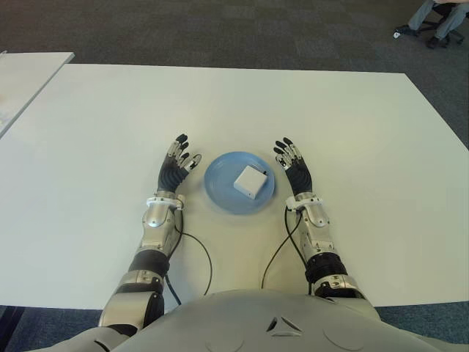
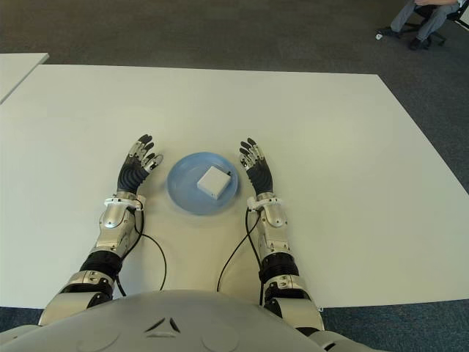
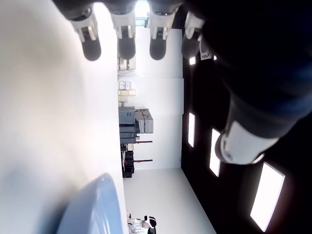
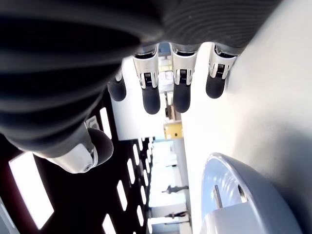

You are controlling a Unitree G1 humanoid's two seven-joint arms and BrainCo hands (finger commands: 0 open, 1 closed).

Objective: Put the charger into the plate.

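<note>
Left eye view, operator: you have a wide white counter [image 1: 110,132] with a smooth matte top, and a second white surface [image 1: 26,77] at its far left edge, apart from it.

Item 1, left hand [image 1: 176,167]: dark ribbed palm, silver knuckle segments, black rounded tips. It shows just left of the plate, fingers [image 3: 126,46] extended and spread, holding nothing. Your left wrist view confirms this: four straight fingers in a row and the thumb apart from them, with only the plate's blue rim at the frame edge.

Item 2, plate [image 1: 220,183]: round, shallow, light blue, glossy, lying on the counter between the two hands.

Item 3, charger [image 1: 250,181]: white, squarish block with rounded corners, lying inside the plate, toward its right half. The right wrist view shows what the eye views do not: two metal prongs on the charger's end, and the plate's raised wall.

Item 4, right hand [image 2: 256,169]: same build, just right of the plate, fingers straight and apart, empty.

Item 5, black cables [image 1: 198,253]: one trailing from each forearm across the counter.

Item 6, far right corner, on dark carpet [image 1: 220,33]: a seated person's legs [image 2: 425,18].
</note>
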